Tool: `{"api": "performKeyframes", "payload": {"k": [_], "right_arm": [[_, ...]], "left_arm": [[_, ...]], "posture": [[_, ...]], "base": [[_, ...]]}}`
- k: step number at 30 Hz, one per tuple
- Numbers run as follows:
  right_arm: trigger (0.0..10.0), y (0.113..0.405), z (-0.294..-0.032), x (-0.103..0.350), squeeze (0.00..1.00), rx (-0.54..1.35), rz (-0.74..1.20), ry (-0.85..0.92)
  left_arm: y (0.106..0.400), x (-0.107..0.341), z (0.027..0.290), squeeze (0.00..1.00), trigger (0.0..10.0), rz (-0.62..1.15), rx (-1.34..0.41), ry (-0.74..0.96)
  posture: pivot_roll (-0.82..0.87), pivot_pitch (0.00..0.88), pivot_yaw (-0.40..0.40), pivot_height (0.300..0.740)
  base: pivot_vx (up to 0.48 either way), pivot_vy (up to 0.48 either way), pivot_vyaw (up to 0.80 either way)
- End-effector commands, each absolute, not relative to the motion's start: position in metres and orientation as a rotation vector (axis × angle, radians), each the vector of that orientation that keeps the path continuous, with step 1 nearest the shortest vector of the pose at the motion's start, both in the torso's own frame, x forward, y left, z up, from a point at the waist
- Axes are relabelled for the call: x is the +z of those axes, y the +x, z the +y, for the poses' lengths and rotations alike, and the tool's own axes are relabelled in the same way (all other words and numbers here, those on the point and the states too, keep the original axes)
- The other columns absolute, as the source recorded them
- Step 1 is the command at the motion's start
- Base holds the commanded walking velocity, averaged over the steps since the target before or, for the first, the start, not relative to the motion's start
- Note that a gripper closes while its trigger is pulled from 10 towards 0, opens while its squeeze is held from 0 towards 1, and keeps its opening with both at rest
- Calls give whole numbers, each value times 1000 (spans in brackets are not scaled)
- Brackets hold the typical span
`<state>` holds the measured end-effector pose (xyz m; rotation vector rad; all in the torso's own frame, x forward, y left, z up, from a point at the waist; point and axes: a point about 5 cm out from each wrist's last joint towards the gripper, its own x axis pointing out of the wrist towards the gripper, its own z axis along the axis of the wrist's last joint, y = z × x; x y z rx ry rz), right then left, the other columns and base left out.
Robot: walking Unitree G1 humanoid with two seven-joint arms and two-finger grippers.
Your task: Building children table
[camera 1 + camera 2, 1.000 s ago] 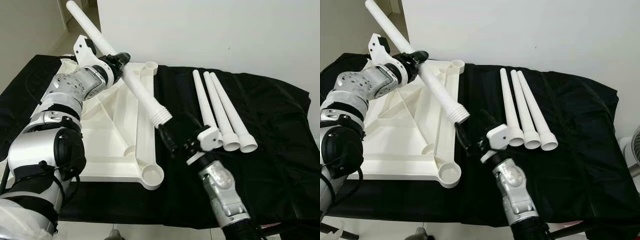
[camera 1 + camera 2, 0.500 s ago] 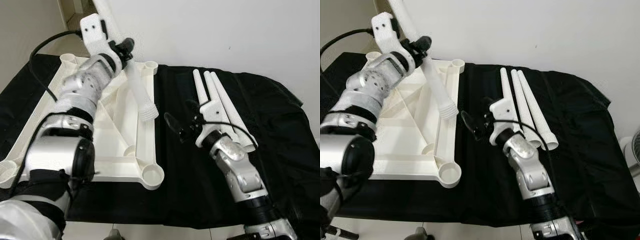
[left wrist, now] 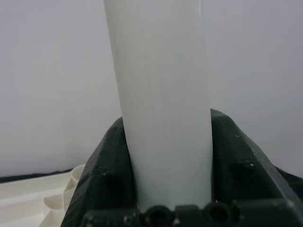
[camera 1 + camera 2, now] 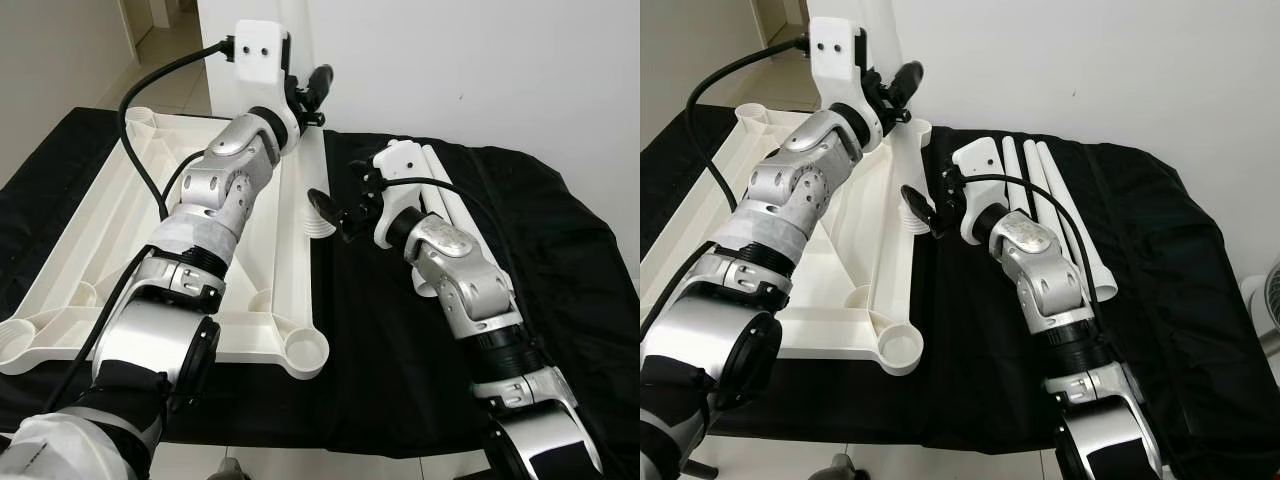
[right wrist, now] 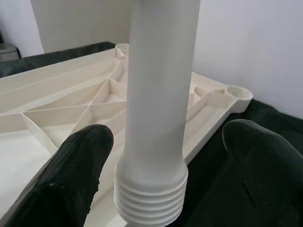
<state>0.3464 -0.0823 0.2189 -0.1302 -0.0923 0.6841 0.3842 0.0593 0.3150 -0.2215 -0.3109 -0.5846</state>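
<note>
Black cloth covers the bench under the upturned white tabletop. My left gripper clamps 1 leg upright, threaded end down; my right gripper brackets that end, fingers apart. Next I judge: seat it in a corner socket

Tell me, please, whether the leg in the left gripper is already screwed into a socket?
Not yet. The leg's threaded end hangs bare in the air above the tabletop, held by the left gripper, between the right gripper's open fingers.

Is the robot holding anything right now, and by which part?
Yes: the left tool clamps a white table leg around its smooth shaft. The right tool is open, straddling its threaded end.
</note>
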Motion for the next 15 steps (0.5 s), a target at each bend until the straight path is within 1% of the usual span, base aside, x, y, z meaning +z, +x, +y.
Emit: {"api": "performKeyframes", "payload": {"k": [1, 4, 5, 7, 8, 15], "right_arm": [[10000, 349, -78, 220, 1000, 689, -82, -142], [10000, 357, -72, 217, 1000, 660, -55, -123], [10000, 358, -71, 216, 506, 653, -56, -118], [10000, 359, -70, 216, 506, 648, -56, -117], [10000, 361, -67, 215, 0, 637, -59, -116], [10000, 365, -65, 217, 0, 606, -71, -114]], "left_arm": [[372, 320, 43, 0, 10000, -353, -830, -159], [362, 321, 33, 0, 10000, -381, -851, -147], [359, 321, 30, 0, 10000, -386, -857, -147], [357, 322, 29, 0, 10000, -389, -864, -149], [353, 322, 25, 0, 10000, -397, -878, -147], [347, 322, 19, 0, 10000, -401, -898, -158]], "posture": [[20, 0, -62, 740], [27, 0, -65, 740], [28, 0, -64, 740], [29, 0, -65, 740], [30, 0, -64, 740], [29, 0, -62, 740]], "base": [[0, 0, 0], [0, 0, 0], [0, 0, 0], [0, 0, 0], [0, 0, 0], [0, 0, 0]]}}
